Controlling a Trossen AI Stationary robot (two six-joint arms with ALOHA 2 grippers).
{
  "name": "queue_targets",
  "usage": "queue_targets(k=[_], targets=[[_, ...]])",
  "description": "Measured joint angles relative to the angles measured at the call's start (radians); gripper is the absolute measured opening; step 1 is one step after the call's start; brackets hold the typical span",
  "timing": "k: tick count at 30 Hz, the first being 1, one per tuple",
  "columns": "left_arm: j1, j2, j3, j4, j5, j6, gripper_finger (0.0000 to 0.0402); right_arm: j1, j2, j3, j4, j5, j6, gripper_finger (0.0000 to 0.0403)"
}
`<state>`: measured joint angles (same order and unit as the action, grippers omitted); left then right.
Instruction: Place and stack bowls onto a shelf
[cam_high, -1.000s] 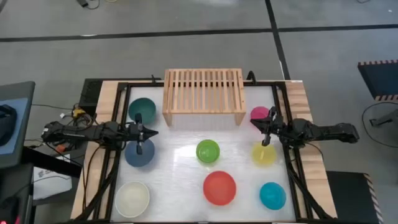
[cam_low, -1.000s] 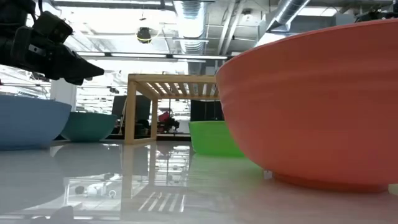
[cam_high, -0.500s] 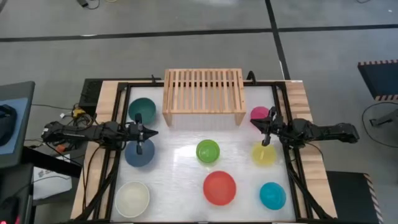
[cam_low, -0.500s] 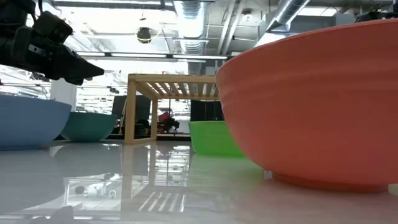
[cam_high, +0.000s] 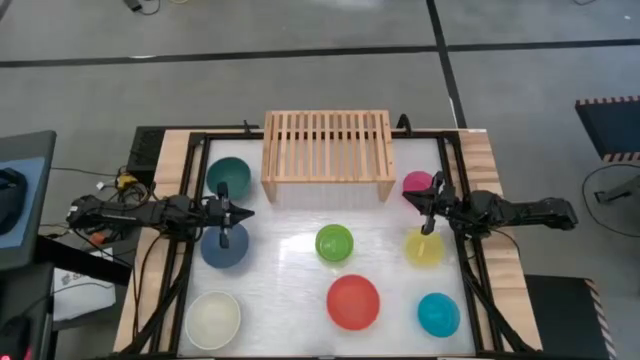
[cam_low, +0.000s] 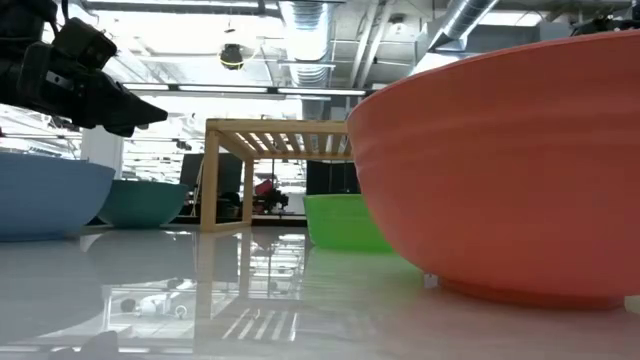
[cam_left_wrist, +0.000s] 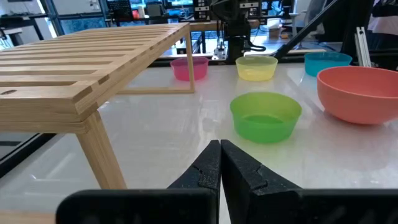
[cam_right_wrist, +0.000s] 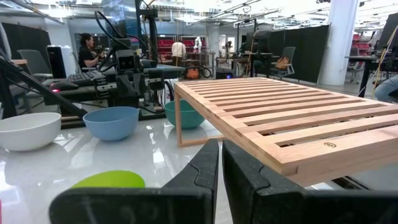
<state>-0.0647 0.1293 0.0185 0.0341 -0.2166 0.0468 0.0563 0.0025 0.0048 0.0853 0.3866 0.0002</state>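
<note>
Bowls on desk, shelf (cam_high: 327, 146) bare.
Left tool (cam_high: 223, 211) closed, empty, above blue bowl (cam_high: 224, 247); right tool (cam_high: 430, 207) closed, empty, between pink bowl (cam_high: 417, 183) and yellow bowl (cam_high: 424, 248).

We see the slatted wooden shelf (cam_high: 327, 146) bare at the far edge (nothing on it), eight bowls (cam_high: 353, 301) spread upright, unstacked, on the surface (cam_high: 285, 260) before it.

You are working in a robotics lab: exposed ceiling ducts (cam_low: 300, 20) and strip lights run overhead, desks with monitors (cam_left_wrist: 124, 6) and office chairs (cam_right_wrist: 287, 59) fill the room, a seated person (cam_right_wrist: 87, 48) works behind, and cables (cam_high: 110, 185) trail off the table (cam_high: 290, 260).
</note>
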Motion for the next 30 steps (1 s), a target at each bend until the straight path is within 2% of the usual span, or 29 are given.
queue_targets(k=[7, 17, 22, 25, 30], targets=[[0.0, 0.0, 0.0, 0.001, -0.015, 0.248, 0.0, 0.0, 0.0, 0.0, 0.0, 0.0, 0.0, 0.005], [0.0, 0.0, 0.0, 0.03, -0.026, 0.294, 0.0, 0.0, 0.0, 0.0, 0.0, 0.0, 0.0, 0.005], [0.0, 0.0, 0.0, 0.05, -0.022, 0.225, 0.0, 0.0, 0.0, 0.0, 0.001, 0.0, -0.008, 0.005], [0.0, 0.0, 0.0, 0.072, 0.038, 0.202, 0.0, -0.003, 0.0, 0.0, 0.01, 0.0, -0.072, 0.005], [0.0, 0.0, 0.0, 0.067, 0.208, 0.153, 0.0, -0.004, 0.0, 0.0, 0.041, -0.016, 0.162, 0.005]])
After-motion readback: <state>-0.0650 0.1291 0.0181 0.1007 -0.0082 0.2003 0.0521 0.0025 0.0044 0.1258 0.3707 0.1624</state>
